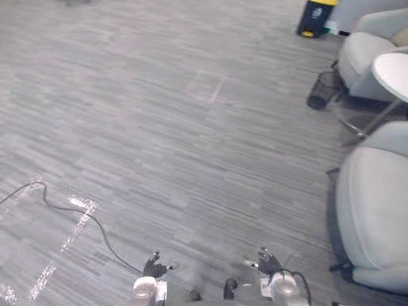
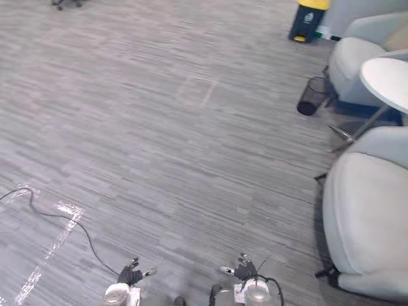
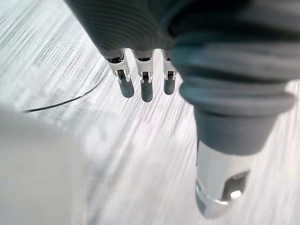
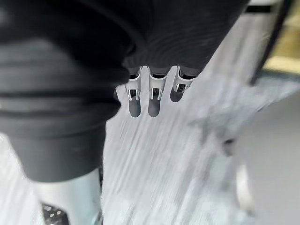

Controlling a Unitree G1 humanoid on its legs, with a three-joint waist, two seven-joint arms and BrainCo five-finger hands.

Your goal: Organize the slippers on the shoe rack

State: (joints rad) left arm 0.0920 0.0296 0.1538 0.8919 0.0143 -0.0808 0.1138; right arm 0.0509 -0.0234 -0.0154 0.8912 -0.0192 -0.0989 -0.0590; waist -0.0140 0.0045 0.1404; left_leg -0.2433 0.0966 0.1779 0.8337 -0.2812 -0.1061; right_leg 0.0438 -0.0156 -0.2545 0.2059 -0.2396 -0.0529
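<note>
My left hand (image 1: 153,267) hangs low at the bottom edge of the eye views, over the grey striped carpet. My right hand (image 1: 268,262) hangs a short way to its right. In the left wrist view the left hand's fingers (image 3: 145,82) point straight down with nothing between them and the thumb (image 3: 220,187). The right wrist view has the right hand's fingers (image 4: 152,96) straight too, holding nothing. I see no slippers and no shoe rack.
A white armchair (image 1: 376,210) stands close on the right. Further back are a round white table (image 1: 394,70), another armchair (image 1: 363,57) and a dark mesh bin (image 1: 322,89). A yellow-topped black bin (image 1: 313,16) stands at the far right.
</note>
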